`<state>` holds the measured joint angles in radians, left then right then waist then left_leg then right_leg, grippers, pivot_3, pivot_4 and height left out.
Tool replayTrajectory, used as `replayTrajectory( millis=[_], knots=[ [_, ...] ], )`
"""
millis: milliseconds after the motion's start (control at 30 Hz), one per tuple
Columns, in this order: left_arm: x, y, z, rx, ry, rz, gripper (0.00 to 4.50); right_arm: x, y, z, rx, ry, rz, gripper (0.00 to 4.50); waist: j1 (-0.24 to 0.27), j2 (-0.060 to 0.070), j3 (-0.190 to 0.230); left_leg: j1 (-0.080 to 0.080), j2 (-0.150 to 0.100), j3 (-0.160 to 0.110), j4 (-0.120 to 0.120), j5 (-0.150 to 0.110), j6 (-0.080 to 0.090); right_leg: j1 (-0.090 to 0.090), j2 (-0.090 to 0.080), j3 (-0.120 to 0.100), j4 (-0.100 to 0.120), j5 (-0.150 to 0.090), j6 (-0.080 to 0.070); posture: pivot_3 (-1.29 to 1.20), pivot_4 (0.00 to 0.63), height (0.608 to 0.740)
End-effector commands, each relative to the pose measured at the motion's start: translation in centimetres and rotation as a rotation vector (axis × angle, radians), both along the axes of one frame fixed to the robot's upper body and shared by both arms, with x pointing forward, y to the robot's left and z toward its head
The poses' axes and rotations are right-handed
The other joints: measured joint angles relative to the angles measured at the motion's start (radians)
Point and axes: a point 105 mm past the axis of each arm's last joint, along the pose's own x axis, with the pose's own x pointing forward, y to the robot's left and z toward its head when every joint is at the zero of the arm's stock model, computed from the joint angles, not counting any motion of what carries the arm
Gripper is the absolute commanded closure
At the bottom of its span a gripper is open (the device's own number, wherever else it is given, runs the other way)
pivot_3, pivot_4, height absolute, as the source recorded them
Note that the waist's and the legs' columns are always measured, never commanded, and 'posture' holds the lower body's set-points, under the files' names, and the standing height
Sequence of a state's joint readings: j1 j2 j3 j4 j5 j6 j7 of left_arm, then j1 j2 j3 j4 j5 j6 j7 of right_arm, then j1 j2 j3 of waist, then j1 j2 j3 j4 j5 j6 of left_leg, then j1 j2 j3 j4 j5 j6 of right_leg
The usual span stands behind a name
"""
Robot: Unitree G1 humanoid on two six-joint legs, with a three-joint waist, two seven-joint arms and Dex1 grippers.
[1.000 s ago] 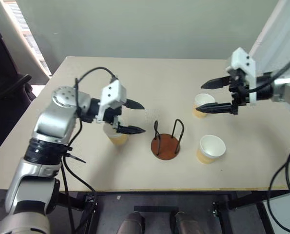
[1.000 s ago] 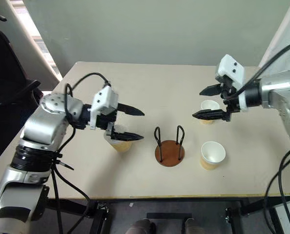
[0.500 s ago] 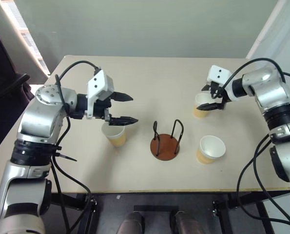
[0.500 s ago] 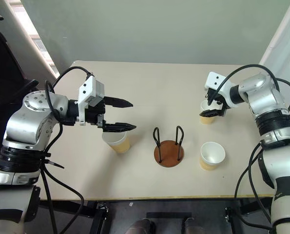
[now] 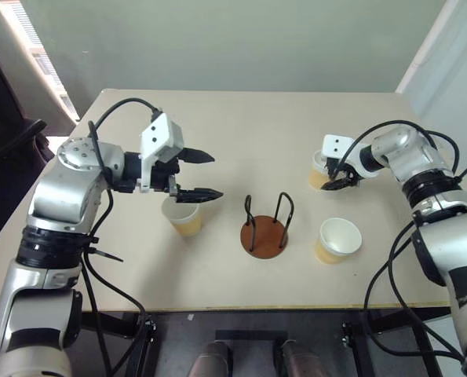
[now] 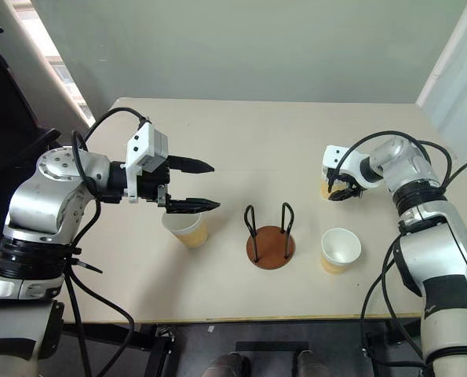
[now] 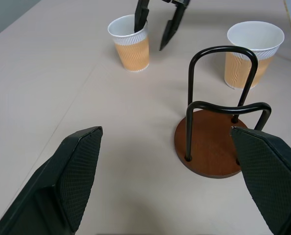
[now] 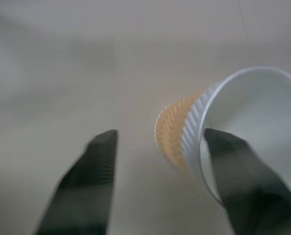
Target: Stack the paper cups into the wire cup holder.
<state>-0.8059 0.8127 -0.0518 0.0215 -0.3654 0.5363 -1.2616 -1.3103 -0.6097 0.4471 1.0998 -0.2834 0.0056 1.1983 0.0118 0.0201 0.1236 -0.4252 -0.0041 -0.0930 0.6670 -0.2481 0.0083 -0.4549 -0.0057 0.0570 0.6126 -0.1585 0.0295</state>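
Centre of the left eye view: wire holder [image 5: 266, 232] stands empty on the table [image 5: 241, 133]. Right gripper [image 7: 156, 25] straddles the far cup's [image 7: 131, 43] rim, one finger inside (wrist views confirm), not clenched. Left gripper [image 5: 198, 174] hangs spread above the left cup [image 5: 183, 216]. The third cup [image 5: 337, 239] stands lower right.

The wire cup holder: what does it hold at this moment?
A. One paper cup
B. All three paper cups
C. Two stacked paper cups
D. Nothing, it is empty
D: the wire cup holder shows its bare reddish-brown base between the black loops, and all three paper cups stand on the table outside it.
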Motion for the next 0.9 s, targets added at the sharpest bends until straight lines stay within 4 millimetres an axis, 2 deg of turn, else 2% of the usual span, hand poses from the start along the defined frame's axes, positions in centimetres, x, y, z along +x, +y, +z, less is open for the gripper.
replayTrajectory(
  millis=[33,167,267,400,500,633,767,900],
  knots=[
    [-0.2,0.2,1.0,0.004,-0.048,-0.001,0.00,0.3,0.4,2.0,0.023,-0.057,0.011,3.03,0.000,0.000,0.000,0.000,0.000,0.000,0.000,0.000,0.000,0.000,0.000,0.000,0.000,0.000,0.000,0.00,0.150,0.740],
    [-0.1,0.1,1.1,-0.004,-0.056,-0.001,0.00,0.6,0.5,2.8,0.042,-0.084,-0.001,4.47,0.001,0.000,0.000,0.000,0.000,0.000,0.000,0.000,-0.001,0.000,0.000,0.000,0.000,0.000,0.000,0.00,0.150,0.740],
    [0.1,0.0,1.2,-0.006,-0.057,-0.002,0.00,0.5,0.7,3.6,0.073,-0.096,0.004,4.47,0.000,0.000,0.000,0.000,0.000,0.000,0.000,0.000,-0.001,0.000,0.000,0.000,0.000,0.000,0.000,0.00,0.150,0.740],
    [0.1,-0.1,1.1,-0.008,-0.057,-0.005,0.00,-0.4,2.0,6.5,0.158,-0.121,0.083,4.47,0.000,0.000,0.000,0.000,0.000,0.000,-0.001,0.001,-0.002,-0.001,0.000,0.000,0.000,0.000,-0.001,0.00,0.150,0.740],
    [0.0,0.0,1.1,-0.006,-0.054,-0.009,0.00,-2.7,3.5,9.2,0.163,-0.148,0.216,4.47,0.001,0.000,0.000,-0.001,0.000,0.000,-0.001,0.002,-0.004,-0.001,0.000,-0.001,0.000,0.000,-0.001,0.00,0.150,0.740],
    [0.1,0.1,0.8,-0.003,-0.042,-0.011,0.00,-8.3,6.4,11.9,0.095,-0.181,0.447,4.47,0.001,0.000,0.000,-0.003,0.000,0.000,-0.001,0.008,-0.014,-0.001,0.000,-0.002,-0.001,-0.001,-0.002,0.00,0.150,0.740],
    [0.3,-0.1,0.7,-0.006,-0.038,-0.021,0.00,-12.3,8.4,12.4,0.064,-0.175,0.564,4.47,-0.003,0.000,0.000,-0.002,0.001,0.000,-0.001,0.008,-0.014,-0.001,0.001,-0.002,-0.002,-0.002,-0.003,0.00,0.150,0.740],
    [0.5,-0.5,0.7,-0.010,-0.036,-0.035,0.00,-14.3,10.2,11.4,0.038,-0.149,0.645,4.47,-0.005,0.000,0.000,-0.002,0.001,0.000,0.000,0.008,-0.013,-0.001,0.001,-0.001,-0.001,-0.002,-0.003,0.00,0.150,0.740]
  ],
)
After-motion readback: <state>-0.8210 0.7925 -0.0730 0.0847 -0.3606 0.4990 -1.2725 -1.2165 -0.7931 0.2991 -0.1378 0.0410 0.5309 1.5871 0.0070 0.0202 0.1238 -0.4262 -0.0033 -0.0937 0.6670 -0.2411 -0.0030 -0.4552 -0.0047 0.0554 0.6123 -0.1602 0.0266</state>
